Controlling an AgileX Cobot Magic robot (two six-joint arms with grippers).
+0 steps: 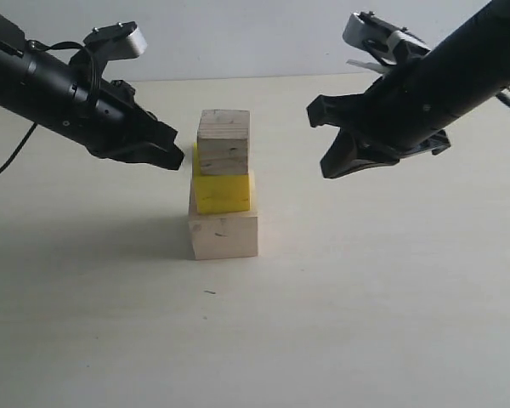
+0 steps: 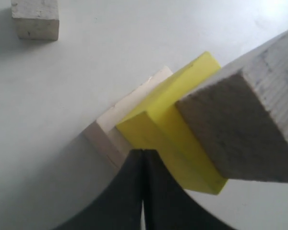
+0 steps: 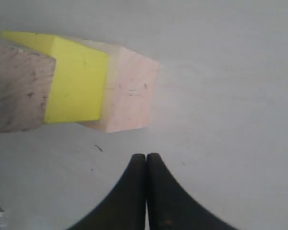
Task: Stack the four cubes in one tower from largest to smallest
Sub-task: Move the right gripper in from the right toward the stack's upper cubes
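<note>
L gripper [image 2: 143, 152] hung shut, empty, by the tower [image 1: 223, 183]; R gripper [image 3: 146, 157] shut too. Three up, widest lowest, prob. for stability; small cube [image 2: 35, 19] sat apart, unplaced.

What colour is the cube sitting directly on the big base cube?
The second cube is bright yellow, clearest in the exterior view.

The largest cube [image 1: 223, 236] is pale, smooth wood. The yellow cube [image 1: 223, 192] has a matt coat. The third cube [image 1: 223, 142] shows darker, rougher grain. The table [image 1: 391, 306] is smooth and matt. The left gripper [image 2: 142, 152] and right gripper [image 3: 146, 156] are matt black.
</note>
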